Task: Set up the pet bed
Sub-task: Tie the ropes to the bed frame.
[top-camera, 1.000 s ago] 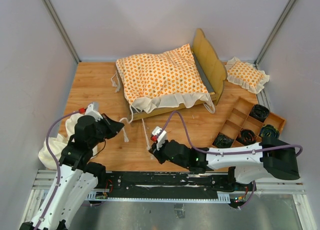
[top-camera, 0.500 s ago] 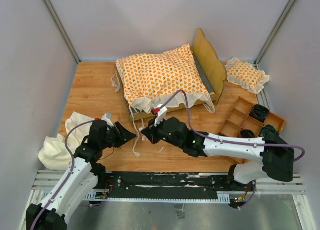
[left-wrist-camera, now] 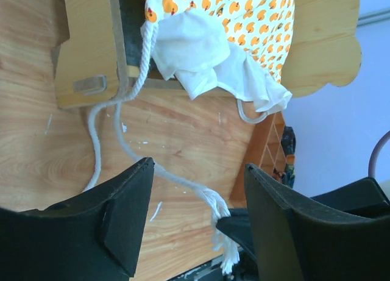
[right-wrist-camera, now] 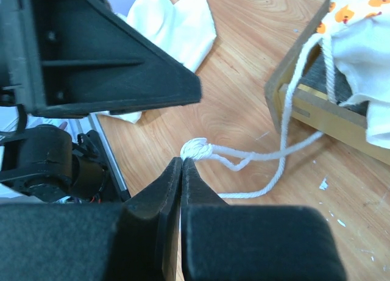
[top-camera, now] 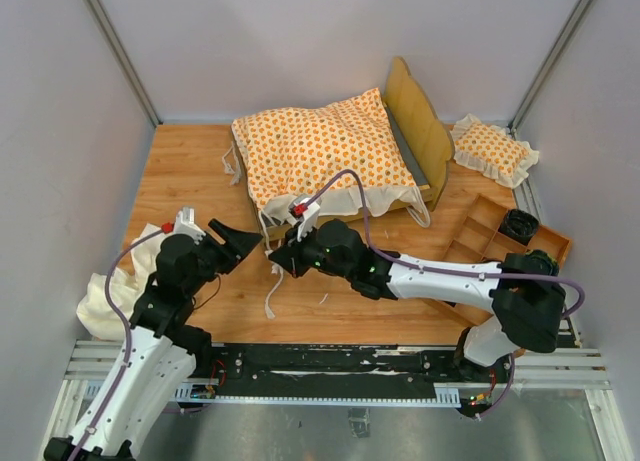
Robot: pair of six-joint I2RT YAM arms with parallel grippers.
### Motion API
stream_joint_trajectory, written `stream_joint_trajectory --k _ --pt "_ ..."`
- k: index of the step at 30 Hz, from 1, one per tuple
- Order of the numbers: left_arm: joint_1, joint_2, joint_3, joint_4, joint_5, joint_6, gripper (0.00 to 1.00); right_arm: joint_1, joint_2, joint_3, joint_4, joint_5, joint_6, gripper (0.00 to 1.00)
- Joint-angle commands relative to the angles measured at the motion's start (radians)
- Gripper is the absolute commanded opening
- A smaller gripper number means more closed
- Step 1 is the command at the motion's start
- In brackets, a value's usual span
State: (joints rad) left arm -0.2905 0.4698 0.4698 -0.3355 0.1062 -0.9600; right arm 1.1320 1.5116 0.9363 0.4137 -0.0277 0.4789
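Now, right tool [right-wrist-camera: 181, 164] pinching tie string [right-wrist-camera: 196, 150]

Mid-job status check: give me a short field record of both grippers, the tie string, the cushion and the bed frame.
bed frame: headboard at its right end
cushion: lying on the bed frame
tie string: trails from the cushion's near corner toward the arms
right gripper: shut on the tie string at its knotted end
left gripper: open, string seen between its jaws, not gripped
small pillow: beside the headboard, off the bed
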Motion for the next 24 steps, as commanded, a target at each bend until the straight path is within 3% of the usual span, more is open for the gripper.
stream_joint_trajectory --k 1,9,12,14,16,19,22,24 --pt "-0.002 0.001 -0.050 0.072 0.069 -0.124 0.65 -0.006 0.018 -0.024 0.129 -0.083 -0.025 0.00" --pt "-0.002 0.071 -0.127 0.124 0.178 -0.271 0.66 -0.006 0.067 -0.027 0.186 -0.127 -0.034 0.00" --pt "-0.002 0.059 -0.174 0.189 0.227 -0.338 0.60 -0.006 0.078 -0.035 0.203 -0.149 -0.045 0.00" --pt "-0.002 0.050 -0.190 0.208 0.231 -0.348 0.49 -0.007 0.084 -0.042 0.209 -0.164 -0.050 0.00" --pt "-0.002 0.040 -0.194 0.214 0.216 -0.331 0.30 -0.006 0.089 -0.047 0.215 -0.189 -0.061 0.00" --pt "-0.002 0.027 -0.183 0.182 0.158 -0.281 0.04 -0.006 0.078 -0.045 0.184 -0.259 -0.131 0.11" --pt "-0.002 0.021 -0.159 0.129 0.078 -0.224 0.00 -0.006 0.029 -0.058 0.102 -0.307 -0.276 0.33" --pt "-0.002 0.029 -0.140 0.093 0.015 -0.199 0.00 -0.005 0.009 -0.051 0.008 -0.342 -0.475 0.36"
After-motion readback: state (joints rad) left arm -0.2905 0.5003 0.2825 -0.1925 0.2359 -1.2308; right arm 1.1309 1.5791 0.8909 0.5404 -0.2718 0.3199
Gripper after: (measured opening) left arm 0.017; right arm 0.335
